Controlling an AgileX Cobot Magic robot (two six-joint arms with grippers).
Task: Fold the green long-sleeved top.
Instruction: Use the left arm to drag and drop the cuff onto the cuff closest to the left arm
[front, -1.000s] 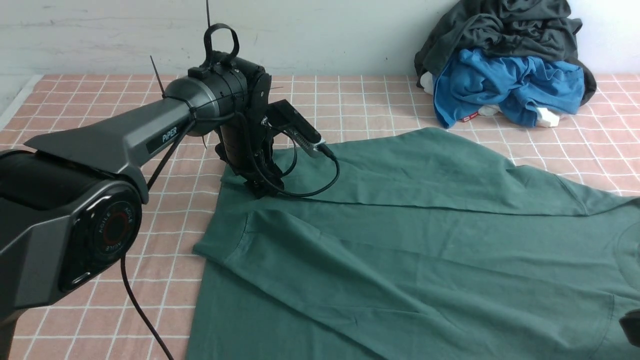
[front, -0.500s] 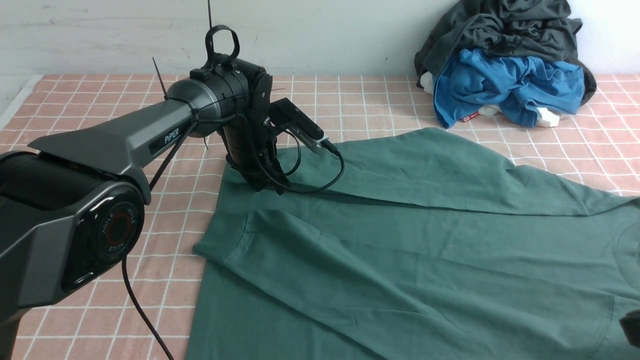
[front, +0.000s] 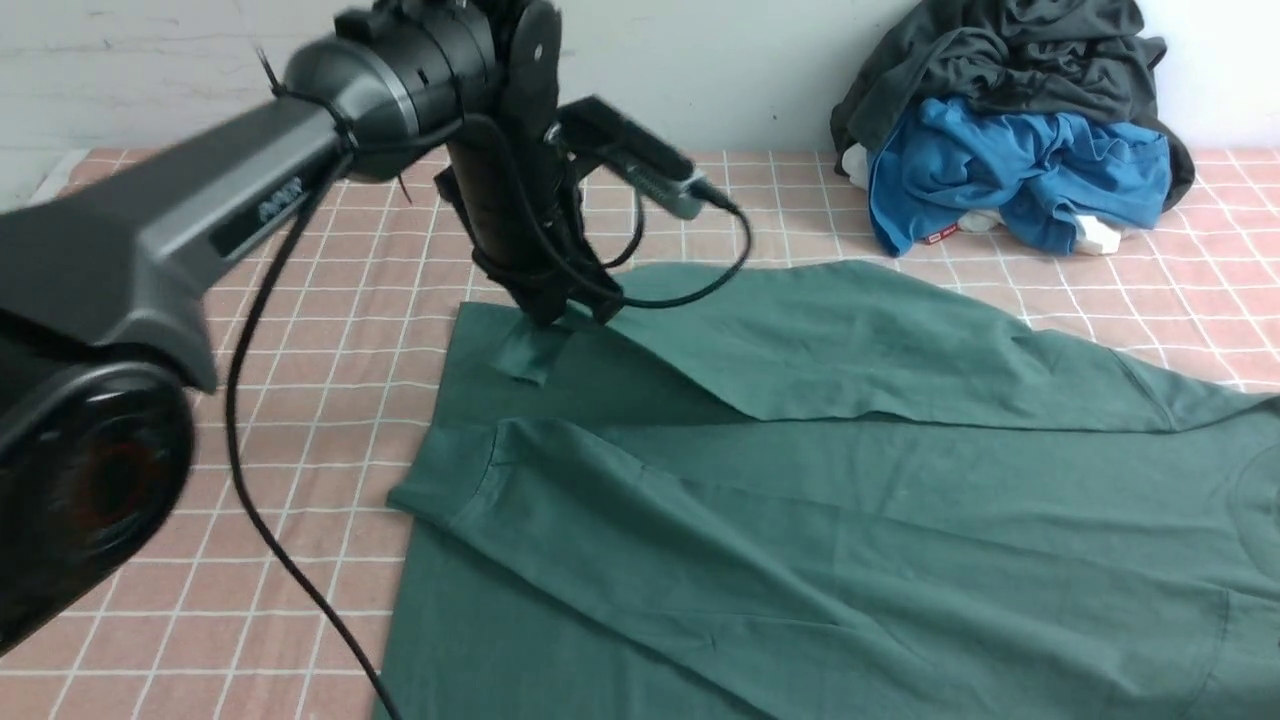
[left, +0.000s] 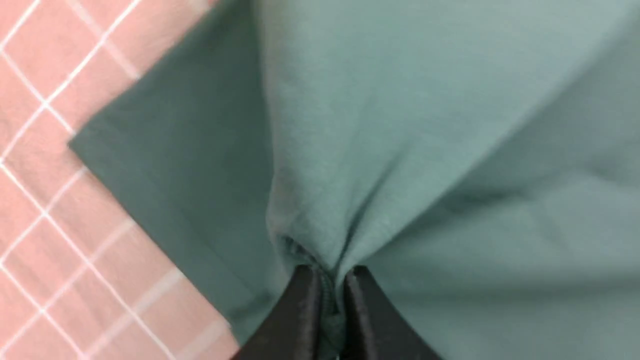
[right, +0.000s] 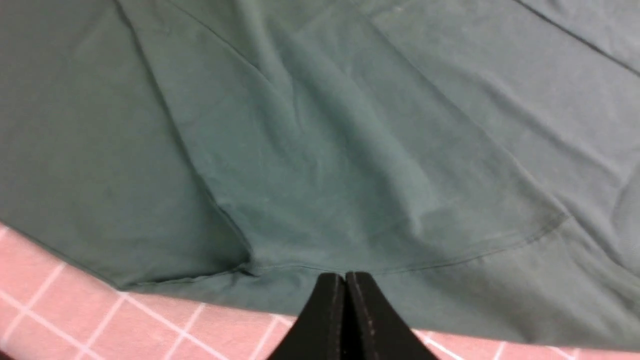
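Front overview; wrist close-ups over the top (front: 800, 480)

Soft, even light fills the front view; my left arm (front: 250, 190) is smeared with blur, and a faint shadow lies under the raised fold of the green long-sleeved top (front: 800, 480). My left wrist view is hazy, the tabletop (left: 40, 210) grid streaked; my right wrist view is dimmer but sharper
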